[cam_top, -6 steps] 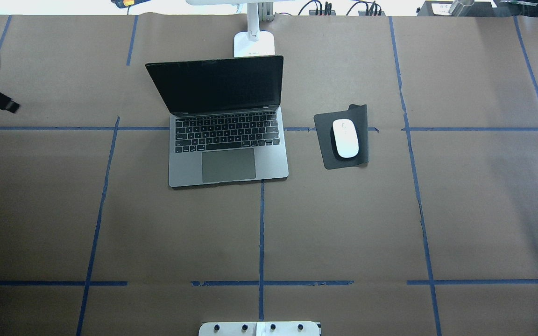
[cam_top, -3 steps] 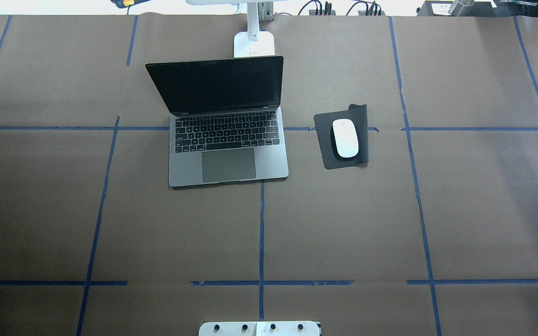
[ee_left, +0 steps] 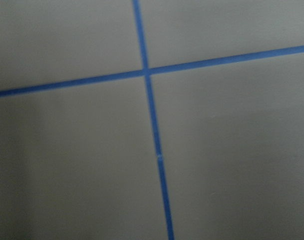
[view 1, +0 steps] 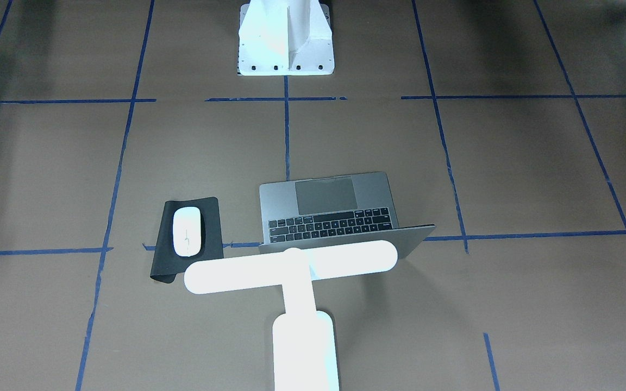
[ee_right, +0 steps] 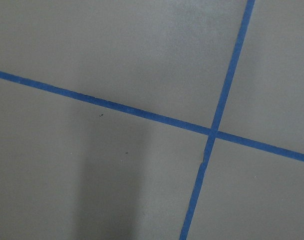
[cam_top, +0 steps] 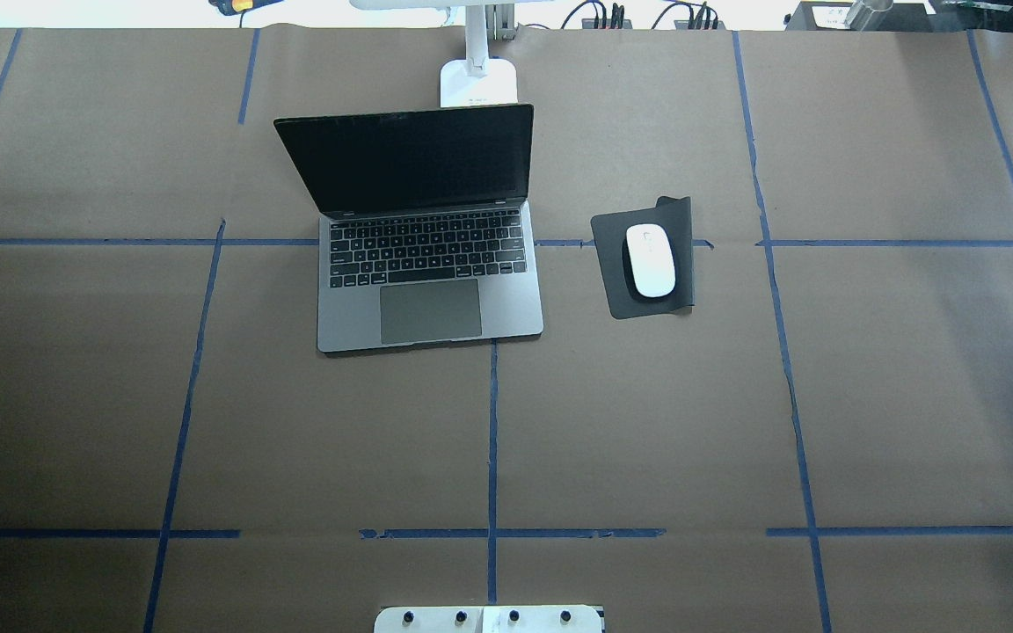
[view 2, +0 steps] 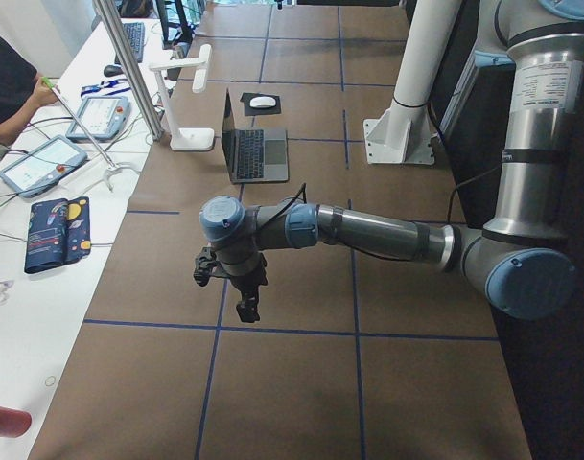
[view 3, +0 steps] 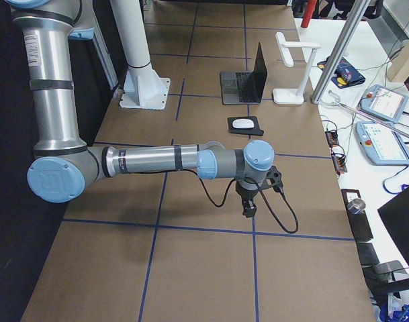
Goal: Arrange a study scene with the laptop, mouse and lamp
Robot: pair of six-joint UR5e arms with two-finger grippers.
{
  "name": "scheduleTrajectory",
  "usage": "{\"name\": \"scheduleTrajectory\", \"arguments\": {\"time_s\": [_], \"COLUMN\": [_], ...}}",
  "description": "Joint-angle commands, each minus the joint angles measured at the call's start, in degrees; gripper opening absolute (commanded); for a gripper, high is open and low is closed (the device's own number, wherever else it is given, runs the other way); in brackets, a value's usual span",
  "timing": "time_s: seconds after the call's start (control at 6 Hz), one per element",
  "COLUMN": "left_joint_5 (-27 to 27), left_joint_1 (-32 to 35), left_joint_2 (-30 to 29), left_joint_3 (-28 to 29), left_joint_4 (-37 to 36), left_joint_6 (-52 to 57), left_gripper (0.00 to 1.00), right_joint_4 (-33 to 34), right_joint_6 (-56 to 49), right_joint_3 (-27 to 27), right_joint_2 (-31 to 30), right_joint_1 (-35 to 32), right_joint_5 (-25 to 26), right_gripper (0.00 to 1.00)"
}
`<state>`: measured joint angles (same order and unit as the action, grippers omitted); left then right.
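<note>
silver-grey laptop (cam_top: 430,281), white mouse (cam_top: 652,260)

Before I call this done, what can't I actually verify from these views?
- Left hand, right hand: seen only in the side views, and small there; open or shut unclear.
- Lamp: washed out by glare in the front view, base cut off by the bottom edge; overhead, the top edge cuts off its bar.
- Laptop lid back: the lamp bar covers it in the front view.
- Wrist views: only paper and tape.
</note>
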<state>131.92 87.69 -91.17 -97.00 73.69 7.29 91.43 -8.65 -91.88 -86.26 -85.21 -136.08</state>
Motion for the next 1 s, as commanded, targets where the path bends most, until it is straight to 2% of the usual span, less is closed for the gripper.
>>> {"name": "scheduleTrajectory", "arguments": {"time_s": [0.0,0.5,0.83], "left_joint_5": [1.57,2.46,2.46], "left_joint_1": [1.43,2.66,3.36], "left_joint_2": [0.38,-2.33,-1.65], "left_joint_3": [3.9,5.23,5.25], "left_joint_4": [0.48,1.28,0.93], "left_joint_6": [0.0,0.09,2.09], "left_gripper": [1.0,1.0,1.0], "right_joint_4": [0.06,-1.68,-1.78], "right_joint_6": [-0.05,0.04,0.39], "right_joint_3": [0.12,-0.58,-0.32], "right_joint_2": [-0.92,-4.17,-4.71], "right_joint_1": [-0.31,-0.31,-0.22], "right_joint_5": [0.11,0.73,0.64], "right_gripper": [1.0,1.0,1.0]}}
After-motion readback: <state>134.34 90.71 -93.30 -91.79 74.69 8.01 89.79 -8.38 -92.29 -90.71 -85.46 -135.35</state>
